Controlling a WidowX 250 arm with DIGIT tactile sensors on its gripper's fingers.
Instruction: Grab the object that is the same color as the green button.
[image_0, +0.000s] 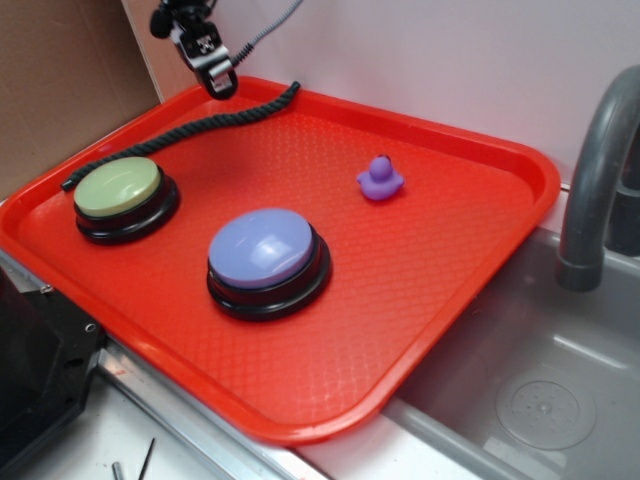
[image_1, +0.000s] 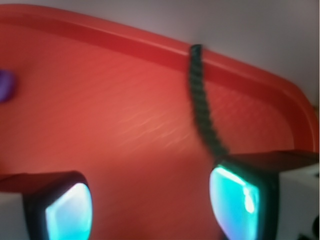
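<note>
Dark-green twisted rope (image_0: 180, 127) lies along the far edge of the red tray (image_0: 450, 260), behind the green button (image_0: 118, 187), one end up on the tray rim. Judged light, limp, rough-textured: good friction, but it will sag and trail when lifted. Tool (image_1: 150, 205) hovers above rope, fingers spread, nothing held; rope runs under one fingertip (image_1: 235, 200) in wrist view. Rec. pinch across mid-length, approx. centred, so both ends hang evenly.

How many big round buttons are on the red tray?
2. The green button sits at the tray's left end, beside the rope. The purple-blue button sits near the middle, toward the front edge. None looks hidden.
</note>
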